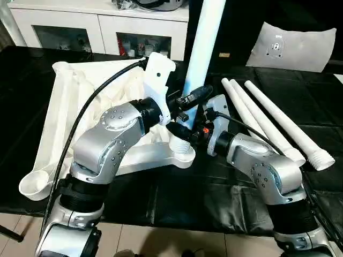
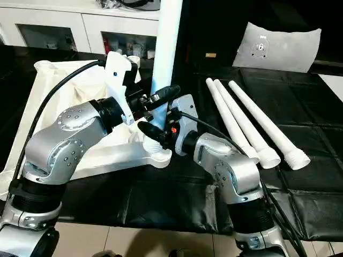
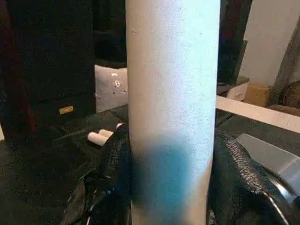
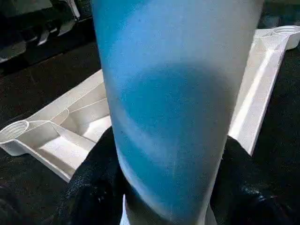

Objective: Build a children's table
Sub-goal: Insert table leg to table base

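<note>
The white tabletop [image 1: 80, 107] is lying upside down on the black surface [image 1: 225, 198], ribs facing up, and one leg [image 1: 203, 48] is standing upright with its threaded end in the near corner socket [image 1: 182, 152]. The left gripper [image 1: 185, 101] is clamping this leg higher up, its black fingers [image 3: 112, 168] pressing on either side of the shaft. The right gripper [image 2: 161, 131] is also wrapping its fingers [image 4: 93, 187] around the same leg lower down, gripping it too. Three spare legs [image 1: 278, 126] are lying side by side on the robot's right, well apart from the tabletop. The main risk, as I judge it, is cross-threading: if the two grippers are tilting the leg off the socket's axis while turning, the threads may be jamming. Uneven pull could also be dragging the light tabletop across the surface.
</note>
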Controlling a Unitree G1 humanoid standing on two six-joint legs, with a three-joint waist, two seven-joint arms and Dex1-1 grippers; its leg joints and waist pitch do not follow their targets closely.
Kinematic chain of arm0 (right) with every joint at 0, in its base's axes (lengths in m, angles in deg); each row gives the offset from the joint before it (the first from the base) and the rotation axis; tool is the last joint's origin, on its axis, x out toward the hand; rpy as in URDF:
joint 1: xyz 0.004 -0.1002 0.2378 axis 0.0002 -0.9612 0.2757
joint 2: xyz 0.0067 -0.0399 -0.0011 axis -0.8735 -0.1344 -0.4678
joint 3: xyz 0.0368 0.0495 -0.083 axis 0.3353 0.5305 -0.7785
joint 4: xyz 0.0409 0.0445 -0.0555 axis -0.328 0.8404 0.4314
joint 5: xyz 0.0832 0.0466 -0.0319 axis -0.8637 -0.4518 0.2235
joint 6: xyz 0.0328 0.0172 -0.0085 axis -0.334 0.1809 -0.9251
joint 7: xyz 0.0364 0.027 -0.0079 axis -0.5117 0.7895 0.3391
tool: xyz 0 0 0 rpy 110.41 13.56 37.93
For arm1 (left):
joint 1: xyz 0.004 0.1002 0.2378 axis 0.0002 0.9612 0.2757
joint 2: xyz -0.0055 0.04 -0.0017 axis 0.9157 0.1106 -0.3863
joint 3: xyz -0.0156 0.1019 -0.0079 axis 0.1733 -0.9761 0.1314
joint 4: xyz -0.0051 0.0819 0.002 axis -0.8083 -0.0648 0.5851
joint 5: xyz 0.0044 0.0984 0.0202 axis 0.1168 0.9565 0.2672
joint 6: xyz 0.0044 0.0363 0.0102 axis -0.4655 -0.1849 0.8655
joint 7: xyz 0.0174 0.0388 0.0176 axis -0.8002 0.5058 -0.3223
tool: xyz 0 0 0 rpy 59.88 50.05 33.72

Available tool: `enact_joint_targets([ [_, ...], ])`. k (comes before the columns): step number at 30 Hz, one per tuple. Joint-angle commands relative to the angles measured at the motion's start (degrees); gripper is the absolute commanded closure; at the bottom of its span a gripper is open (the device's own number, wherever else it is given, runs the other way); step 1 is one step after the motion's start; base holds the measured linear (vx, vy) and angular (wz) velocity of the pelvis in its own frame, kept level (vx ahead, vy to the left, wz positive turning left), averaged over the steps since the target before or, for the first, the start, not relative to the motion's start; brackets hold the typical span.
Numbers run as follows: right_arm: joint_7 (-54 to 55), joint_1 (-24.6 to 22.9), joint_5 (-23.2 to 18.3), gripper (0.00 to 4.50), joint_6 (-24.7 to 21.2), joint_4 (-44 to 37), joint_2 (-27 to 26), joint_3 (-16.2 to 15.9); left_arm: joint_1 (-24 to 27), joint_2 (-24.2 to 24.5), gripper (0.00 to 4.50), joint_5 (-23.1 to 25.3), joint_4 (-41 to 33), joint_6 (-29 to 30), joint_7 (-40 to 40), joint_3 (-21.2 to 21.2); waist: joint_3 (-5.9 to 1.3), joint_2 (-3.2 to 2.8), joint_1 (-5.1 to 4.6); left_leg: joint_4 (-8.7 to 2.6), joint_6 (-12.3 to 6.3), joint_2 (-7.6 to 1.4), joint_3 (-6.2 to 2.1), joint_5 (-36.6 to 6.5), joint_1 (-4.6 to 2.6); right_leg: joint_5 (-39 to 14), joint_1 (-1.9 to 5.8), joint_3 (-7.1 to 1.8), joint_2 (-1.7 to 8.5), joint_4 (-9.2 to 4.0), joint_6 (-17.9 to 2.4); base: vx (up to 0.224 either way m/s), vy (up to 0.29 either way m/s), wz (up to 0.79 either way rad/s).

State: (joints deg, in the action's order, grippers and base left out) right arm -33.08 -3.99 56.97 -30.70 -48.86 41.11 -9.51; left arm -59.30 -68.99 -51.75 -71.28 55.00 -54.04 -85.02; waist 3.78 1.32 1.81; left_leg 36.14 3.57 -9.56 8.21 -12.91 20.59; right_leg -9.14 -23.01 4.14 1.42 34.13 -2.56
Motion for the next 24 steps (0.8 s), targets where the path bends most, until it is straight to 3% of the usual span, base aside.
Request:
enact_joint_targets([
  [1,0.40,0.34,0.31,2.57,-0.13,1.00,0.27,1.16,-1.08,0.24,1.94,-1.60,-1.71,0.83,0.48,1.74,-4.13,-0.38,-0.04,-4.15,-0.79,-2.86,-0.56,-3.50,0.23,-19.02,3.63,-3.30,5.93,-4.40,-5.41,0.000,0.000,0.00],
  [14,0.43,-0.57,0.85,2.57,0.15,0.19,0.38,0.97,-0.52,-0.25,1.94,-2.59,-2.21,1.05,1.36,2.91,-4.13,-0.55,-0.03,-4.17,-0.71,-2.88,-0.60,-3.88,0.18,-19.21,3.62,-3.29,5.92,-4.48,-5.26,0.000,0.000,0.00],
  [18,1.86,-1.43,3.96,2.57,3.84,-0.49,0.56,-0.19,0.81,0.62,1.94,-1.55,-1.68,0.34,1.40,2.99,-4.07,-0.58,-0.08,-4.20,-0.44,-2.86,-0.58,-4.11,0.23,-19.84,3.55,-3.29,5.93,-4.53,-5.07,0.000,0.000,0.00],
  [19,2.16,-2.38,3.76,2.57,2.64,-2.47,0.85,-0.52,2.24,0.42,1.94,-2.26,-1.91,0.38,1.41,3.74,-4.13,-0.10,-0.17,-4.19,-0.61,-2.88,-0.52,-4.07,0.22,-19.66,3.60,-3.33,5.92,-4.55,-5.04,0.000,0.000,0.00],
  [21,1.83,-4.49,2.49,2.57,-1.03,-6.84,2.19,-1.10,4.97,-0.66,1.94,-4.54,-2.82,0.89,1.29,5.61,-4.14,-0.15,-0.04,-4.27,-0.71,-3.05,-0.60,-2.94,0.36,-17.96,3.79,-3.41,5.95,-4.20,-5.34,0.000,0.000,0.00],
  [24,-0.41,-6.30,1.75,2.58,-1.52,-9.26,3.93,-1.84,6.34,-1.99,1.94,-6.16,-2.85,1.43,0.02,7.60,-4.07,-0.26,-0.06,-4.29,-1.08,-3.00,-0.52,-3.65,0.23,-18.70,3.54,-3.37,5.87,-4.40,-5.27,0.000,0.000,0.00],
])
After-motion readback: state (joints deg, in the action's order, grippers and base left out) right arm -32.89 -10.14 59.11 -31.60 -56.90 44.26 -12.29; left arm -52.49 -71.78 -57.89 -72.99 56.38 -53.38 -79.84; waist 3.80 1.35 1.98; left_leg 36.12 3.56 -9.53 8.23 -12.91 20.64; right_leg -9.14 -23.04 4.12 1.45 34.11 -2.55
